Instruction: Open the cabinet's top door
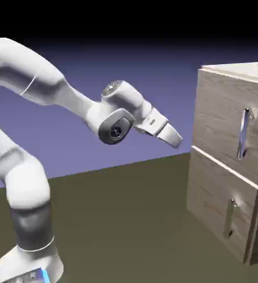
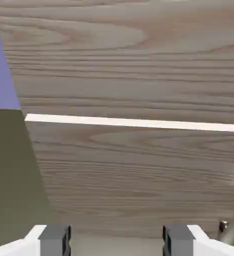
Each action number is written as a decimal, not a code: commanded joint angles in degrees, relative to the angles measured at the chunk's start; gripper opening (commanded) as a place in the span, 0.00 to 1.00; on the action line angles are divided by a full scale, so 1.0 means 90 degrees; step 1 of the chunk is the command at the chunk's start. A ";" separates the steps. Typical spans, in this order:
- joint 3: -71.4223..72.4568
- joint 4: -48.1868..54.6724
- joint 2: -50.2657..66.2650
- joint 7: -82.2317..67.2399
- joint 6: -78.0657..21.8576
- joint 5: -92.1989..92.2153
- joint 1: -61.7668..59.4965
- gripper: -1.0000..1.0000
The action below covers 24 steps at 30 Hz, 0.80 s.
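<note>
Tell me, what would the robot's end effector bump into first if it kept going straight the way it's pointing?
Probably the cabinet front. The open end effector points right and slightly down; the hand view is filled with wood grain, around the pale seam between the panels. Which panel it would touch first is unclear.

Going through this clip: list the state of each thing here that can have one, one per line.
top door: shut, flush with the cabinet front.
top door's handle: untouched.
lower panel: shut.
gripper: fingers open, nothing between them, short of the cabinet.
</note>
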 commanded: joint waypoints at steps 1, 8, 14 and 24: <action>-0.0132 0.0056 -0.0068 -0.0140 -0.0011 -0.0277 0.0111 0.50; -0.1051 0.0448 -0.0547 -0.1116 -0.0088 -0.2215 0.0888 0.50; -0.1839 0.0785 -0.0957 -0.1954 -0.0154 -0.3876 0.1554 0.50; -0.3153 0.1345 -0.1641 -0.3349 -0.0265 -0.6645 0.2664 0.50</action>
